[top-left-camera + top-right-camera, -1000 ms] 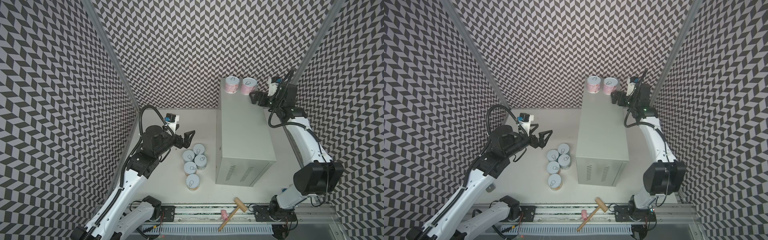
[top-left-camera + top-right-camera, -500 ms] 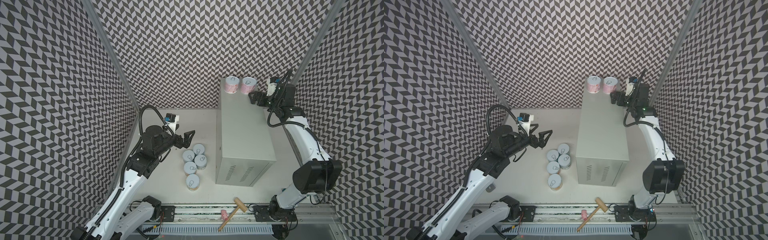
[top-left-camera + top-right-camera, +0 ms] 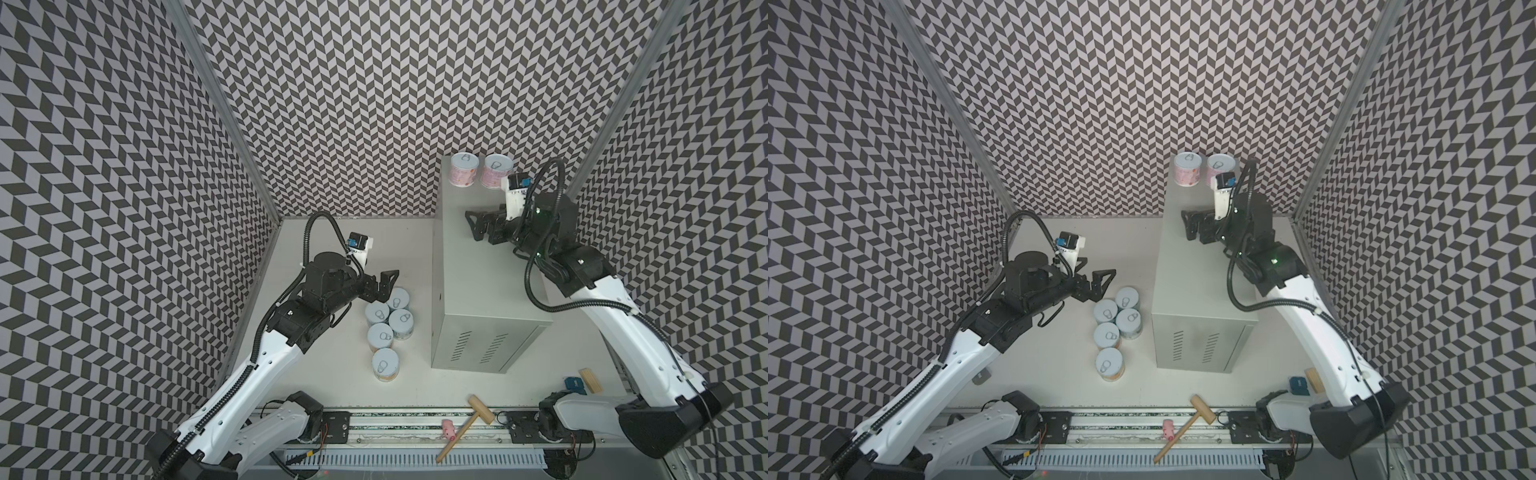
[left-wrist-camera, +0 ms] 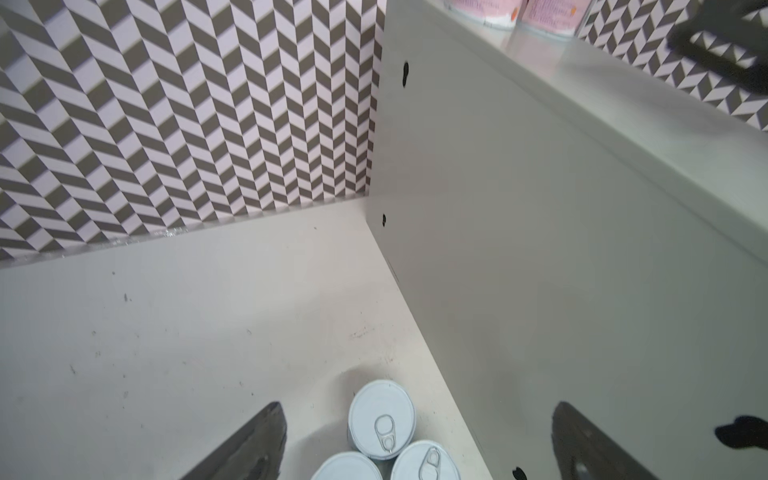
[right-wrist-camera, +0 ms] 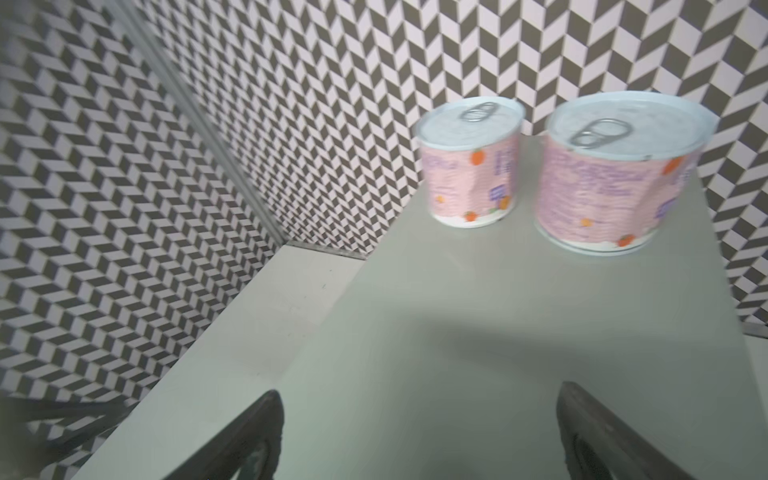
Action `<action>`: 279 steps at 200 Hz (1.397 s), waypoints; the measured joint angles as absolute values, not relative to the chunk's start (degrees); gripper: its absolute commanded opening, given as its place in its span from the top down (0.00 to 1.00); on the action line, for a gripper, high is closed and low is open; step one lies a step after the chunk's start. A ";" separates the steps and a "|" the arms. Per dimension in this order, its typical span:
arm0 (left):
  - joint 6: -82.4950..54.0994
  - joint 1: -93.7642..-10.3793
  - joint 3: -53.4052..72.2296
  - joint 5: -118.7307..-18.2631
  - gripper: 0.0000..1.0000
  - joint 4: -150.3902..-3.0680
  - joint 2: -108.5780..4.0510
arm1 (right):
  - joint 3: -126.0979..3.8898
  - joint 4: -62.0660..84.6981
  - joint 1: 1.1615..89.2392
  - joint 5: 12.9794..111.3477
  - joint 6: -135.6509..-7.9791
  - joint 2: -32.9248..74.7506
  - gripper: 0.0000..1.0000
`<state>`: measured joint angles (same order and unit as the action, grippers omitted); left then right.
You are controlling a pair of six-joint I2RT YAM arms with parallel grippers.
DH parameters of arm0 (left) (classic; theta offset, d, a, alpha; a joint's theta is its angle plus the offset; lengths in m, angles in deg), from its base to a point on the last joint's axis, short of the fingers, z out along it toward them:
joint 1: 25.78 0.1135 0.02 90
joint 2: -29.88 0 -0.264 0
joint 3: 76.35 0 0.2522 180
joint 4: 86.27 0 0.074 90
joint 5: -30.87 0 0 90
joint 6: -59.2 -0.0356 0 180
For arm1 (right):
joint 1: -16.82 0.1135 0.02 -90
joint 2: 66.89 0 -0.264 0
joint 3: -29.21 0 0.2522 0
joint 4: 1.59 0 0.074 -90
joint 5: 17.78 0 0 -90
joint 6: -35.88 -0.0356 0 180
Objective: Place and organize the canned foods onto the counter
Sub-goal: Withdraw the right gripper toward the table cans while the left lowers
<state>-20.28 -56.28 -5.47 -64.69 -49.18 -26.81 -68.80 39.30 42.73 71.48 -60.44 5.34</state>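
Two pink canned foods (image 3: pixel 464 169) (image 3: pixel 496 171) stand upright at the far end of the grey counter (image 3: pixel 478 270), side by side; they also show in the right wrist view (image 5: pixel 471 162) (image 5: pixel 615 174). Several blue-lidded cans (image 3: pixel 380 336) cluster on the white floor left of the counter (image 3: pixel 1196 266). My left gripper (image 3: pixel 390 286) hangs open well above the farthest floor can (image 4: pixel 382 419), holding nothing. My right gripper (image 3: pixel 471 226) is open and empty over the counter top (image 5: pixel 457 311), a short way in front of the pink cans.
A wooden mallet (image 3: pixel 465 422) and a small pink toy (image 3: pixel 448 428) lie on the front rail. A wooden block (image 3: pixel 590 380) and a blue object (image 3: pixel 575 384) sit by the right arm's base. Patterned walls close in on three sides.
My right gripper has drawn away from the pink cans, moving left and nearer over the counter top. The left arm has moved slightly right and down, and all cans have stayed still.
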 measured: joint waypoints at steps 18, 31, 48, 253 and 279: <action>-18.58 -56.52 -5.44 -63.11 0.00 -45.99 -27.53 | -68.58 41.36 47.21 73.47 -59.66 2.39 0.01; -16.96 -56.50 -5.16 -62.11 0.00 -42.93 -28.34 | -68.86 43.10 50.23 74.57 -59.04 0.81 0.01; -14.58 -56.50 -4.55 -60.97 0.00 -38.84 -29.76 | -70.44 46.30 54.20 75.48 -58.04 0.11 0.00; 6.67 -74.12 -18.67 -68.43 0.00 -19.50 -29.91 | -77.19 69.90 93.90 92.73 -57.30 4.31 0.01; 11.06 -79.01 -20.50 -66.94 0.00 -20.35 -31.46 | -74.63 68.66 93.90 93.10 -56.99 3.13 0.01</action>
